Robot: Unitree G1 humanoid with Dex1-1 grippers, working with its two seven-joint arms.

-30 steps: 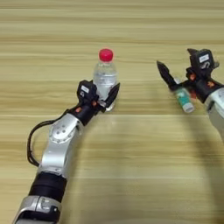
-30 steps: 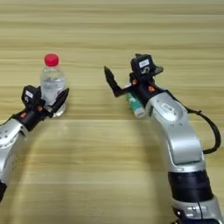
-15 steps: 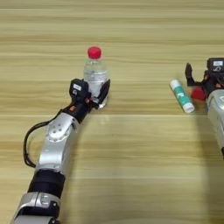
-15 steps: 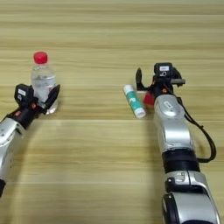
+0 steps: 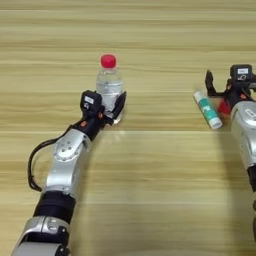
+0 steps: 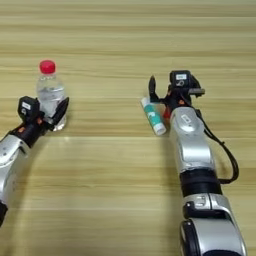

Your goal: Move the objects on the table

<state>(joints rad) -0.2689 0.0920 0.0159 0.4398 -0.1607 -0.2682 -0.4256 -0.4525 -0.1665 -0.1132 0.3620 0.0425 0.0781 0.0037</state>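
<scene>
Left eye view shows a light wooden bench (image 5: 150,190) with horizontal plank grain filling the whole picture; no room beyond it is visible. A clear bottle (image 5: 109,86) with a red cap stands upright left of centre. The left gripper (image 5: 111,107) reaches in from the lower left, its black fingers set around the bottle's lower body, grasping it. On the right a green-and-white tube (image 5: 207,109) lies flat, slanting toward the lower right. The right gripper (image 6: 159,96) sits just beside the tube's far end, fingers spread and released, with something small and red (image 5: 224,107) partly hidden beside it.
</scene>
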